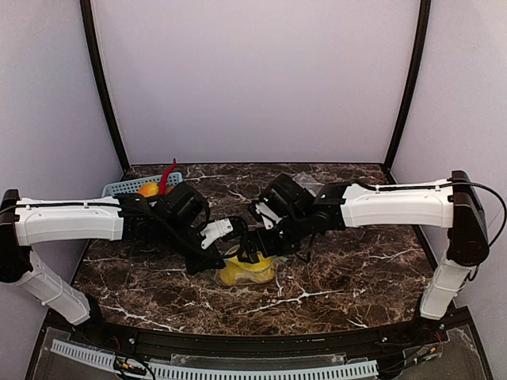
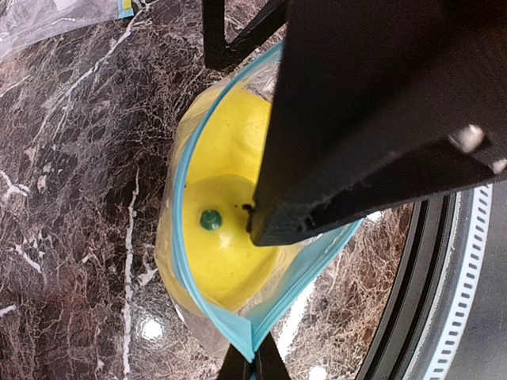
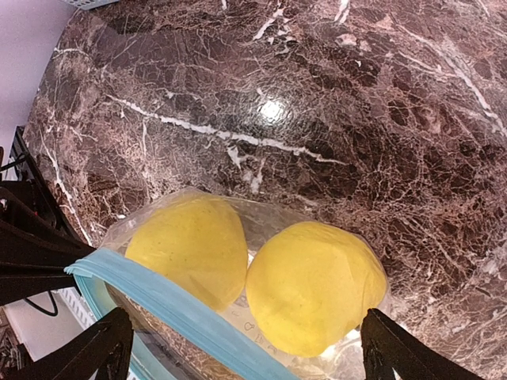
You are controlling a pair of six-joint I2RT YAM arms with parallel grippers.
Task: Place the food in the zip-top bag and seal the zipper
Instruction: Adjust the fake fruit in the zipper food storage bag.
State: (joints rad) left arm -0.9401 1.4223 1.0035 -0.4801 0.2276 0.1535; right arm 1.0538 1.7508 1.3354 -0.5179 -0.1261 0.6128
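Two yellow lemons (image 3: 190, 245) (image 3: 313, 285) lie inside the clear zip-top bag (image 3: 261, 210) on the marble table, at the centre front in the top view (image 1: 245, 273). The teal zipper (image 2: 178, 206) gapes open along the mouth; it also shows in the right wrist view (image 3: 158, 305). My left gripper (image 2: 253, 366) is shut, pinching the zipper's end corner. My right gripper (image 3: 245, 317) is open wide, its fingers (image 3: 107, 348) straddling the bag's mouth just above the lemons. In the top view both grippers, left (image 1: 226, 253) and right (image 1: 255, 249), meet over the bag.
A teal basket (image 1: 127, 188) at the back left holds an orange fruit (image 1: 148, 190) and a red chili (image 1: 167, 176). A second clear bag (image 1: 307, 180) lies at the back centre, also seen in the left wrist view (image 2: 47, 16). The table's front edge (image 2: 428, 261) is close by.
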